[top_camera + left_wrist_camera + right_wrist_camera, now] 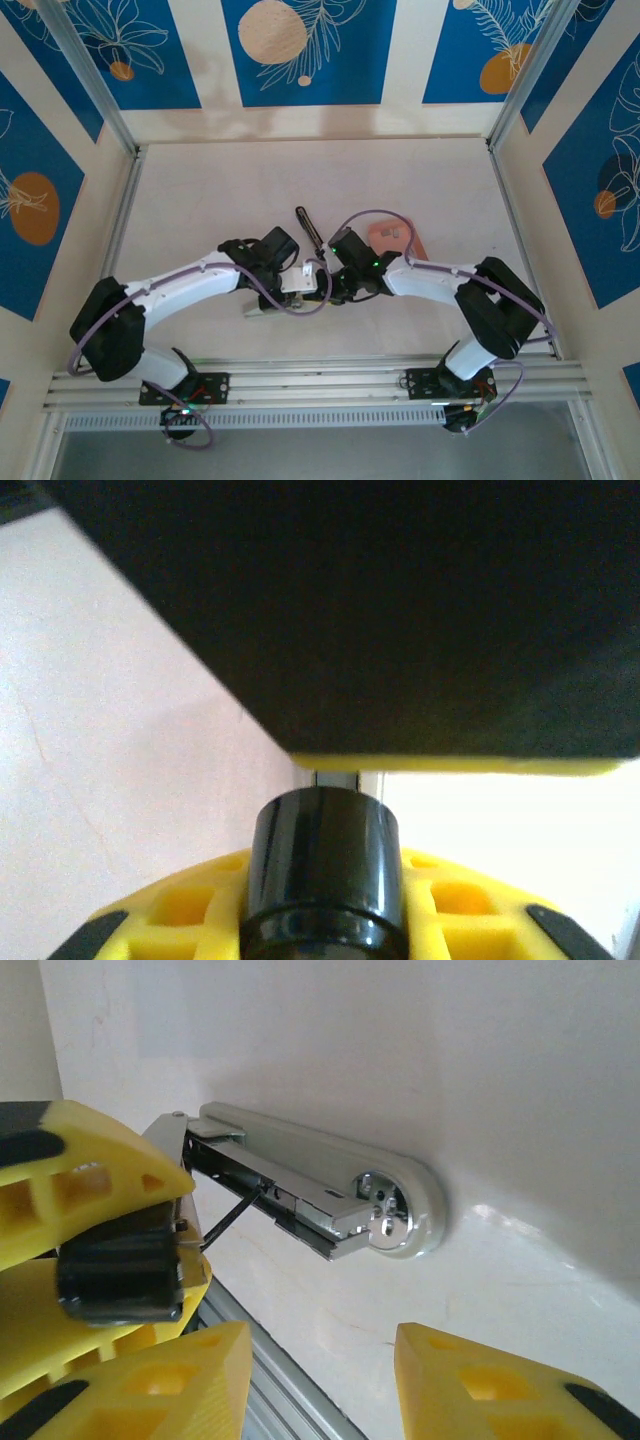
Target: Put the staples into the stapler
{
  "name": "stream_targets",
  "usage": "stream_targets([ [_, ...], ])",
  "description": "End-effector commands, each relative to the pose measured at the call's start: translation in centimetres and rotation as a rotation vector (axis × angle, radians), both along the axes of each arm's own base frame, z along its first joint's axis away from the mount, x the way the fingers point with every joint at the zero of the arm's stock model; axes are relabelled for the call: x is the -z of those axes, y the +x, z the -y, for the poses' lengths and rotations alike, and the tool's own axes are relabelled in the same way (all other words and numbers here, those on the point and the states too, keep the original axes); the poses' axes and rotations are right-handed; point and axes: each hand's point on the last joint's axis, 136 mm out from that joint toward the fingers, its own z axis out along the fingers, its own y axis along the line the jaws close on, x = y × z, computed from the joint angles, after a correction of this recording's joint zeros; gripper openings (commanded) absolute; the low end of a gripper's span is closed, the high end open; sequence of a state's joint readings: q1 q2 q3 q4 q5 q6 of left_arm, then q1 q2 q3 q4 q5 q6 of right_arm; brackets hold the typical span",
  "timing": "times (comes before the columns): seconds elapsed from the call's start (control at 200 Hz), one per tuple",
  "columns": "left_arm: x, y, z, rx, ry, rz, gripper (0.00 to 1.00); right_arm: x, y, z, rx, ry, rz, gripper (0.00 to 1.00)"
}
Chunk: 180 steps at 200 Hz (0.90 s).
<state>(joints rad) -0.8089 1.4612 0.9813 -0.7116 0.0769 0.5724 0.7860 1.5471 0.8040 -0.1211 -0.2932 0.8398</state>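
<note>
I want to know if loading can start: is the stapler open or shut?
Open. In the right wrist view the stapler has its metal magazine channel exposed, with the thin spring rod drawn out of it.

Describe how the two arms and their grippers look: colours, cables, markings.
Both the left arm and the right arm have white shells with black joints and bases, and a purple cable loops along each. Small green lights glow near the wrists. The right gripper and left gripper carry bright yellow fingers with open lattice cut-outs and black strips.
</note>
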Motion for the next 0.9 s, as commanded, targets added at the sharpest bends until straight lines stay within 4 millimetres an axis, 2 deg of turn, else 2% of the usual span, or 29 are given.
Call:
stream_targets([
  [0.0, 0.4, 0.0, 1.4, 0.011, -0.014, -0.027, 0.02, 0.5, 0.0, 2.5, 0.052, -0.072, -0.009, 0.43],
  [0.195, 2.0, 0.0, 1.6, 0.024, 0.054, -0.052, 0.02, 0.5, 0.2, 5.3, 0.133, -0.080, -0.010, 0.43],
  [0.37, 3.4, -0.1, 1.8, 0.033, 0.101, -0.076, 0.02, 0.4, 0.2, 6.7, 0.164, -0.086, 0.001, 0.43],
  [0.74, 6.4, -0.5, 2.0, 0.043, 0.171, -0.142, 0.02, 0.5, 0.2, 7.3, 0.172, -0.085, 0.003, 0.43],
  [0.895, 6.4, -0.4, 1.9, 0.032, 0.185, -0.145, 0.02, 0.4, 0.2, 7.3, 0.170, -0.080, 0.007, 0.43],
])
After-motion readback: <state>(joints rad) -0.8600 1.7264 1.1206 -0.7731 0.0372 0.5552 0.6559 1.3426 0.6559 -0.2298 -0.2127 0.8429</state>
